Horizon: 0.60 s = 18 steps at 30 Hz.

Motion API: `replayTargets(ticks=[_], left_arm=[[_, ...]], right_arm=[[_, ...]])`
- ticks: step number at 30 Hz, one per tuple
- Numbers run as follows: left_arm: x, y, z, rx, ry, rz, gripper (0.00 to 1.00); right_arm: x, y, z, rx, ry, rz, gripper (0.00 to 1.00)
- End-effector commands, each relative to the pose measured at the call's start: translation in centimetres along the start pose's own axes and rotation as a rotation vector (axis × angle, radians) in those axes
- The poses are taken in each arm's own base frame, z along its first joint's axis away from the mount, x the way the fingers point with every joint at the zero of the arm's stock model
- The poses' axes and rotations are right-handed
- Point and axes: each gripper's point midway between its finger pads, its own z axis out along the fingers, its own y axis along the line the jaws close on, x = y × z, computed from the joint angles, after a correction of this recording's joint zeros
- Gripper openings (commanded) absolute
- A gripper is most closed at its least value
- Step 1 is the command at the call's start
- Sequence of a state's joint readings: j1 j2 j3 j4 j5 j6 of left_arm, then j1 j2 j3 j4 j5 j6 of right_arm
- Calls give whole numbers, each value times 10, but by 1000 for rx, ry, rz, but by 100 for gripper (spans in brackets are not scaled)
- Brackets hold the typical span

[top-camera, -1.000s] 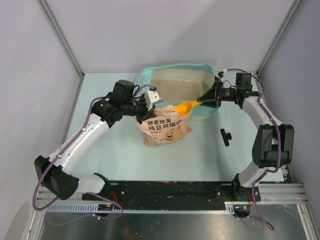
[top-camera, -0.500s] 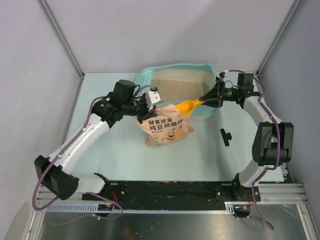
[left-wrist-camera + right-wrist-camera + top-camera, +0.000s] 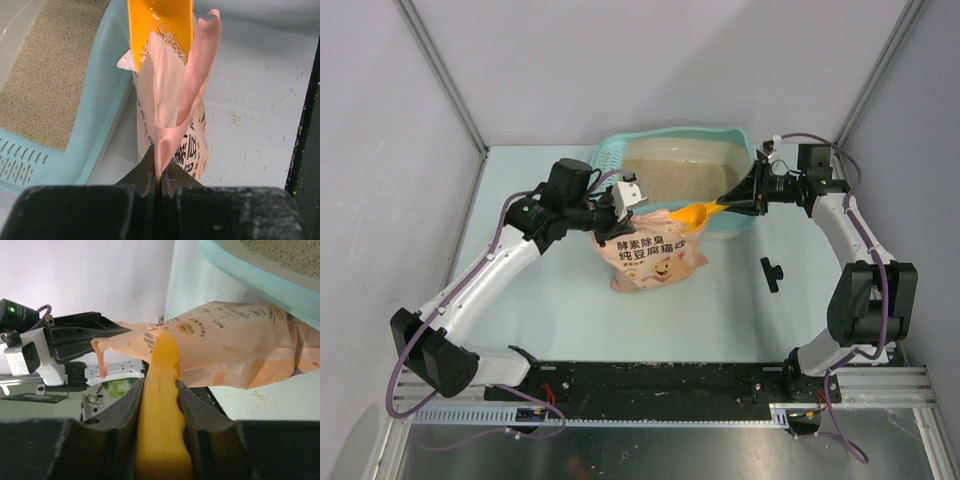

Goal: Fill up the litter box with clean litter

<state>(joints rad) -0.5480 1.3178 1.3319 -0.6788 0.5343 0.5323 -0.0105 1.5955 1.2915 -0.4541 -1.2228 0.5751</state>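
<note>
Litter box (image 3: pixel 608 160), bag (image 3: pixel 655 255) and scoop (image 3: pixel 692 214) number 1 each.

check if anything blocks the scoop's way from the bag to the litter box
Nothing loose stands in the way. The scoop, with clean litter in it, is at the mouth of the bag, right beside the litter box. Only the box's near wall lies between, so the right gripper must lift over it.

A robot test cell, probably in a lab: plain grey panels (image 3: pixel 620 60) in metal framing (image 3: pixel 444 80) enclose the pale bench (image 3: pixel 570 320) on three sides. The left arm (image 3: pixel 490 272) and right arm (image 3: pixel 845 228) are bolted to a black rail (image 3: pixel 660 383) at the bench's near edge.
</note>
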Motion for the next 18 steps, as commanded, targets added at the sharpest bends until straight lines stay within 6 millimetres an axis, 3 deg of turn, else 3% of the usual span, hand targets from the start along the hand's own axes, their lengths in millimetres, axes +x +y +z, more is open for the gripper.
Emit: replayTargets(ticks=[1, 5, 7, 9, 11, 14, 18], left_arm=[[-68, 16, -39, -91, -186, 138, 0], [-70, 15, -38, -80, -193, 134, 0], [-70, 15, -36, -75, -191, 130, 0], [-70, 15, -36, -79, -190, 133, 0], [-70, 17, -39, -98, -187, 135, 0], [-68, 17, -42, -114, -182, 143, 0], [-67, 17, -42, -117, -181, 142, 0]], right_arm=[[-19, -7, 3, 74, -63, -125, 0], [-33, -21, 7, 72, -99, 5, 0], [-47, -21, 17, 21, -116, -5, 0], [-49, -7, 25, -29, -101, -7, 0], [-52, 0, 10, -48, -98, 2, 0], [-45, -7, -12, -20, -106, -9, 0], [-41, -9, -27, 16, -130, -51, 0]])
